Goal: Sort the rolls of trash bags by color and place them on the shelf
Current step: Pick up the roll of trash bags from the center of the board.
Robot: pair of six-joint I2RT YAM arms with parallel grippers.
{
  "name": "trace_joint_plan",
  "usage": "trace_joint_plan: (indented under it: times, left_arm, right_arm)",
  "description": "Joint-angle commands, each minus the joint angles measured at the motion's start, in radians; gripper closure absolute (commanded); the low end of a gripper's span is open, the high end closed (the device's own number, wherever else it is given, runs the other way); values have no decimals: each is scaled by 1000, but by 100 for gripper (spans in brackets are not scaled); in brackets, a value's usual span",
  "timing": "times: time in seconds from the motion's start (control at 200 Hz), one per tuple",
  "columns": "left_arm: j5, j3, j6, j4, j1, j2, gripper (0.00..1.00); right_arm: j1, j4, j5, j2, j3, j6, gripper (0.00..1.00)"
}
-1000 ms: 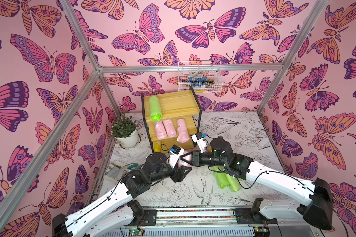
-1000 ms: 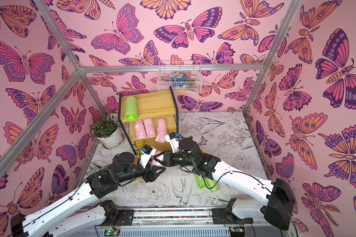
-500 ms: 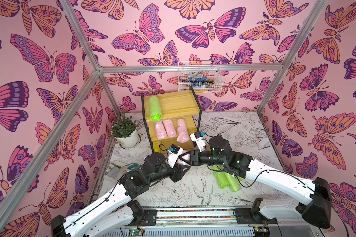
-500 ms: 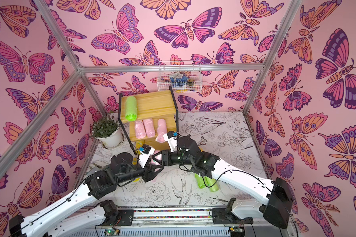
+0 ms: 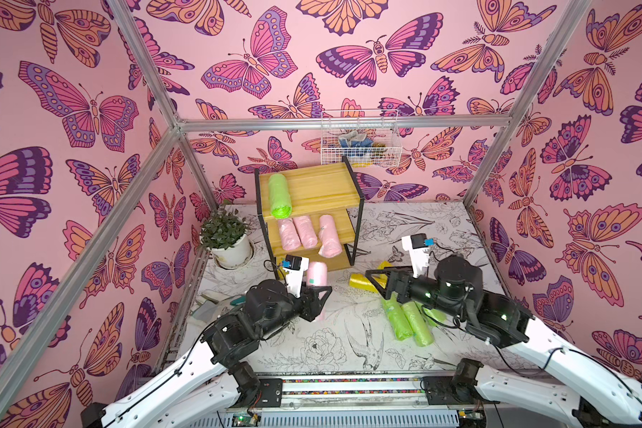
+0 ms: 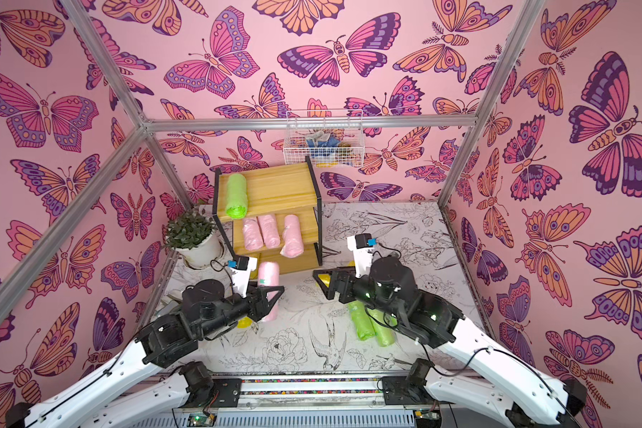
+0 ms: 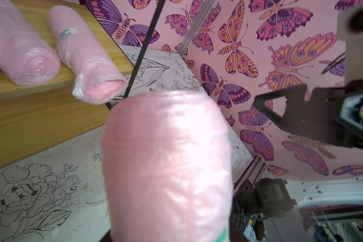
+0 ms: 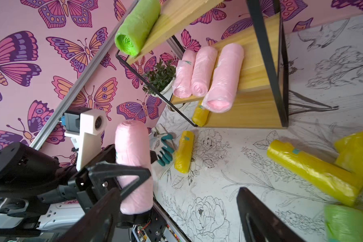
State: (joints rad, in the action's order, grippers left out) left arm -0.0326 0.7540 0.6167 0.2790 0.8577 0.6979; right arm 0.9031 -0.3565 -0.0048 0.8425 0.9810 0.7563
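My left gripper [image 5: 317, 300] is shut on a pale pink roll [image 5: 316, 276] and holds it upright just in front of the shelf [image 5: 312, 185]. That roll fills the left wrist view [image 7: 168, 163], and the right wrist view shows the jaws clamped round its lower half [image 8: 132, 167]. My right gripper [image 5: 377, 285] stands open and empty to the right, over yellow rolls [image 5: 362, 279] on the table. Green rolls [image 5: 404, 320] lie under the right arm. On the shelf a green roll [image 5: 279, 196] lies on the top board, three pink rolls [image 5: 304, 231] on the middle one, and a yellow roll [image 8: 200, 114] on the lowest.
A potted plant [image 5: 226, 237] stands left of the shelf. A white wire basket [image 5: 360, 140] hangs on the back wall. A teal and white glove [image 8: 164, 148] and another yellow roll [image 8: 183, 152] lie on the table under the left arm.
The two grippers were together on the pink roll. The right one has opened and drawn back to the right. The left one has closed on the roll and holds it alone.
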Motion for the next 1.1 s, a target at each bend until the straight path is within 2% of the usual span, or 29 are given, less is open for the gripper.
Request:
trace_joint_plan:
  times: [0.0,0.135,0.23,0.411,0.641,0.851,0.941,1.092]
  left_arm:
    - [-126,-33,187,-168,3,-63,100]
    - [-207,-114,309,-337,3,-114,100]
    - [-241,-119,358,-360,4,-118,100]
    - [-265,-111,429,-376,7,-90,100]
    - [-288,-126,499,-400,14,-81,100]
    - [-290,-124,533,-408,22,-77,100]
    - [-290,-120,540,-409,23,-77,100]
    - [-261,-119,545,-408,27,-78,100]
  right_arm:
    - [-9,64,-74,0,-100,103,6]
    - [-7,461,-230,27,-269,364,6]
    - [7,636,-260,67,-310,471,6]
    - [102,730,-229,171,-239,505,7]
    - [172,1000,-187,297,-242,633,10]
    - [231,1071,-164,408,-198,665,15]
    - [238,1120,-161,446,-197,682,20]
    - [239,1117,-141,454,-186,671,27]
